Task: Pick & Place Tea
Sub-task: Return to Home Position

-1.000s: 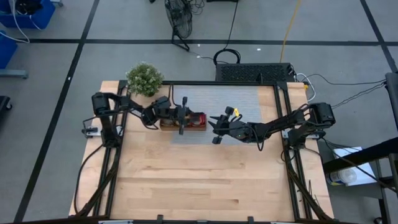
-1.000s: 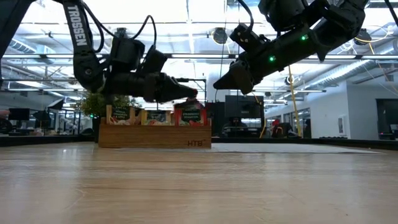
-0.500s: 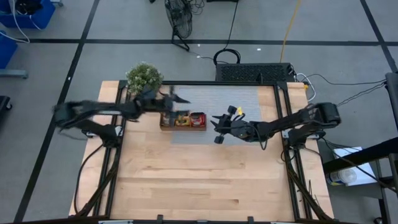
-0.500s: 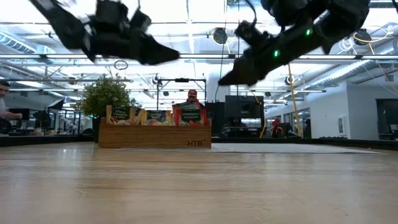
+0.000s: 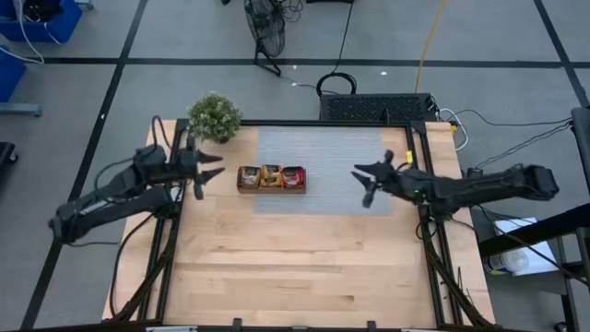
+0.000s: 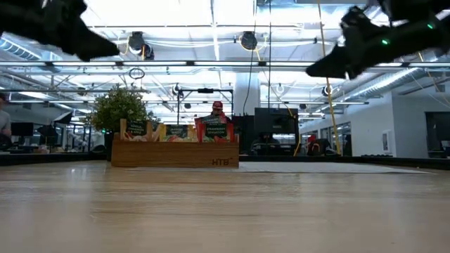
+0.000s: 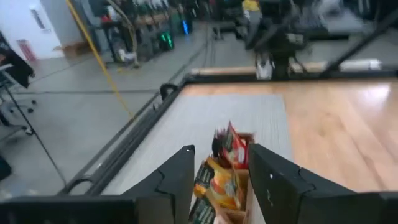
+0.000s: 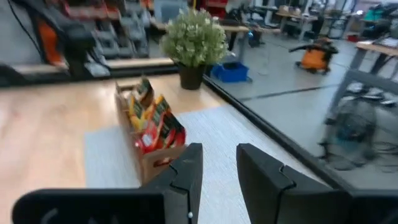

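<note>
- Clock directions read on the high view, 12 at the far edge of the counter (image 5: 295, 267)
- The tea (image 5: 270, 175) stands upright in the tray (image 5: 270, 190), which sits on the 9 o'clock edge of the grey mat (image 5: 336, 148); dark green packs fill the 9 o'clock compartment, orange the middle, red the 3 o'clock one; I see no loose sachet on the counter
- The tray's long axis runs 9 to 3, so each end faces one arm
- The left pincer (image 5: 205, 169) hangs above the counter's 9 o'clock edge, fingers moderately apart and holding nothing; the tea lies at its 3 o'clock, near but apart; in its wrist view the packs show through the gap between the fingers
- The right pincer (image 5: 366, 182) hangs over the mat's 3 o'clock side, likewise parted and empty; the tea lies at its 9 o'clock, well apart
- The left pincer is the nearer of the two; both ride high above the tray in the low view
- The plant (image 5: 214, 117) stands at 11 o'clock of the tray, near the left arm
- Judgement: sorting looks finished; what is left is the retreat, each arm going outward along the tray's axis, away from the tea; the left arm should mind the plant
</note>
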Robot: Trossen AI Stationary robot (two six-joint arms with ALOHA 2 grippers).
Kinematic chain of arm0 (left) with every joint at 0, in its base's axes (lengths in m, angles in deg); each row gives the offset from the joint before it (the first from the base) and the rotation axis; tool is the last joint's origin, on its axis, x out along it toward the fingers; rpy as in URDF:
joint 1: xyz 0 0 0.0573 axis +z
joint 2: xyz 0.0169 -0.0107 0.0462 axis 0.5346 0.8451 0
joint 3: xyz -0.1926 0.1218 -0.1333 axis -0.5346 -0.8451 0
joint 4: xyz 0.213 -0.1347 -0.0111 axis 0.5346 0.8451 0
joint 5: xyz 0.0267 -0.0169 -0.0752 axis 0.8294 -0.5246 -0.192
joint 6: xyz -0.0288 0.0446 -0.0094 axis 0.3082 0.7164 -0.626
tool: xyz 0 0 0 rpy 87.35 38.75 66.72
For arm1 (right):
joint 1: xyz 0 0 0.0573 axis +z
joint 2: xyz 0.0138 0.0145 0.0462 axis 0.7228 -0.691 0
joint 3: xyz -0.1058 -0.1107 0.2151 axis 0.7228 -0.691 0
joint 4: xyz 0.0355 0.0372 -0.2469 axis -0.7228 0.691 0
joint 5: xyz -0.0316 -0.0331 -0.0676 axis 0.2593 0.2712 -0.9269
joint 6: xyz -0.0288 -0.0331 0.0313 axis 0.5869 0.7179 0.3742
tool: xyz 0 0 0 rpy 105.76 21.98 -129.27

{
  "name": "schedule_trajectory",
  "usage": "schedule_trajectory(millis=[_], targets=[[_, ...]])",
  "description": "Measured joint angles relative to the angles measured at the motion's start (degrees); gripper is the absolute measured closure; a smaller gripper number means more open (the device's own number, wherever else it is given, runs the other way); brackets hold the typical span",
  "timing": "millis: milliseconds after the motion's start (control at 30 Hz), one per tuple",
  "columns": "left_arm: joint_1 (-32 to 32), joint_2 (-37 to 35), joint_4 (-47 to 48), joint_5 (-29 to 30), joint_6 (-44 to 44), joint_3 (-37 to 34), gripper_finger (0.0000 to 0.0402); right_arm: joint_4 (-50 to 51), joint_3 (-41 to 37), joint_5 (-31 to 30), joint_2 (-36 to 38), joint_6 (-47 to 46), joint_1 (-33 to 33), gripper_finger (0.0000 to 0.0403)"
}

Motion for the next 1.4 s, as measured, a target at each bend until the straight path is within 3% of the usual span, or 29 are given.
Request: schedule_trajectory(millis=[200,333,667,1000,1400], targets=[[-0.33,-11.24,-12.29,0.19,-10.46,-16.49,0.0254,-7.94,-11.16,4.42,11.48,-2.72,-1.53,0.0314],[-0.95,-14.88,-13.01,0.90,-11.55,-21.05,0.0254,-9.77,-15.63,4.31,16.66,-2.75,-1.41,0.0314],[-3.23,-14.53,-12.86,7.75,-10.54,-21.07,0.0254,-10.15,-20.24,4.25,26.38,-1.66,-1.41,0.0314],[-3.23,-14.01,-12.88,8.07,-10.81,-21.07,0.0254,-5.24,-20.37,4.19,26.88,-0.16,-1.41,0.0316],[-3.23,-14.01,-12.90,8.07,-10.87,-21.07,0.0254,4.97,-20.47,0.95,33.14,3.58,-1.39,0.0362]])
